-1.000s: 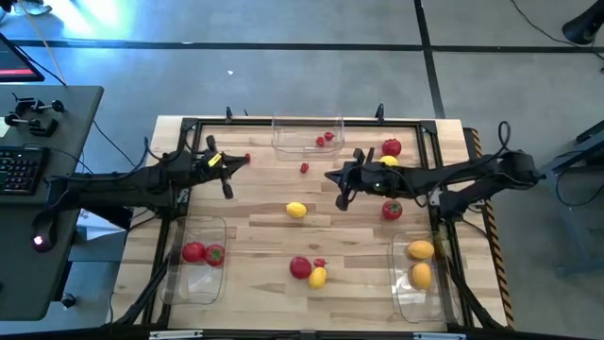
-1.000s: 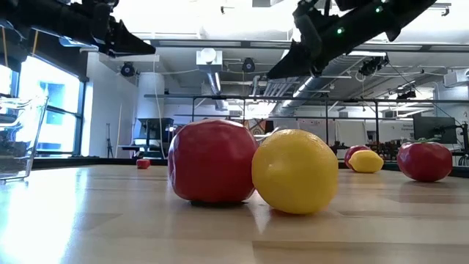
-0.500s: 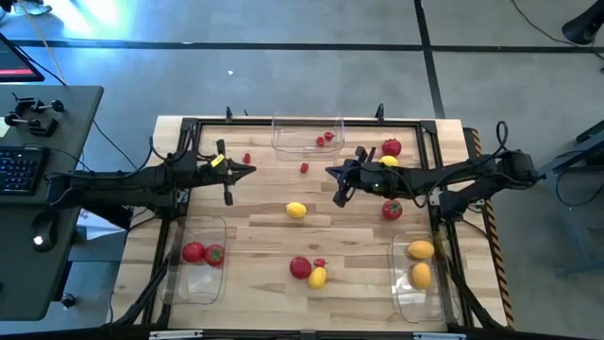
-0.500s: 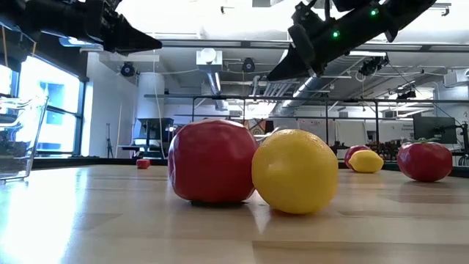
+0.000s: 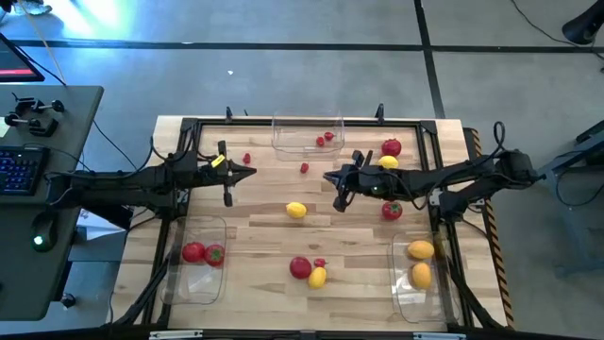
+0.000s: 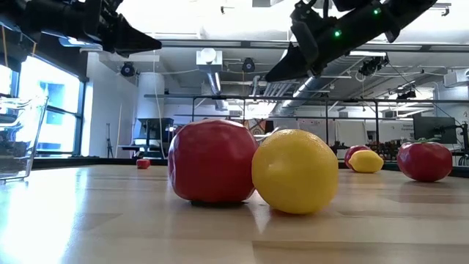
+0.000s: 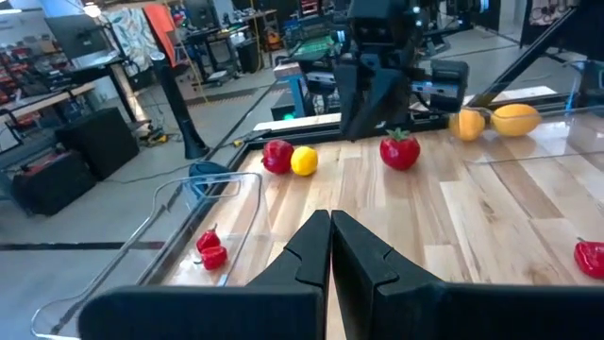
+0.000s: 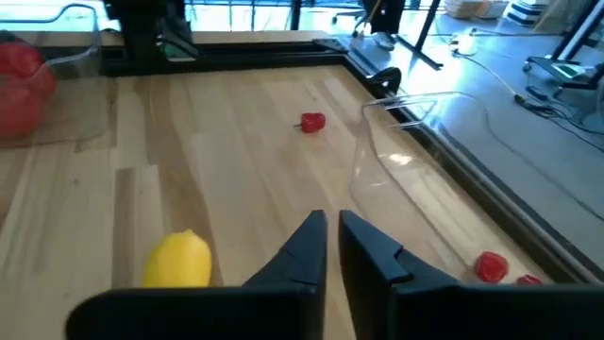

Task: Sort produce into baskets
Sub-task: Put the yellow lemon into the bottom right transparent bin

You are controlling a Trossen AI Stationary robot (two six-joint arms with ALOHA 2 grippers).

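Pale wood planks make up the table (image 5: 264, 231), ringed by a black metal frame (image 5: 189, 125).

High view: the left gripper (image 5: 247, 171) hangs over the table's left half, fingers pressed together, holding nothing. The right gripper (image 5: 330, 177) hangs near mid-table, its arm reaching in from the right. Three clear baskets: the far basket (image 5: 307, 149) with small red berries (image 5: 327, 138) inside; the near-left basket (image 5: 176, 283) with two tomatoes (image 5: 203, 252); the near-right basket (image 5: 404, 293) with two orange lemons (image 5: 420, 263). Loose produce: a yellow lemon (image 5: 296, 210) mid-table, between the two grippers and nearer the front; one loose berry (image 5: 304, 168) just in front of the far basket, another by the left gripper's fingertips; a tomato and lemon (image 5: 390, 152) by the right arm; another tomato (image 5: 392, 210) beside that arm; a tomato-lemon pair (image 5: 309, 271) at the near edge with a berry touching it.

Low view: a red tomato (image 6: 211, 160) and yellow lemon (image 6: 294, 171) sit touching, close up. Both arms hang overhead, well clear of the wood.

Left wrist view: the left gripper's fingers (image 7: 307, 253) meet tip to tip, empty. Berries (image 7: 210, 250) lie inside the clear basket wall (image 7: 189, 194).

Right wrist view: the right gripper (image 8: 331, 222) shows a thin slit between its fingers, nothing pinched. A yellow lemon (image 8: 178, 260) lies near them on the wood; one berry (image 8: 312, 122) farther off.
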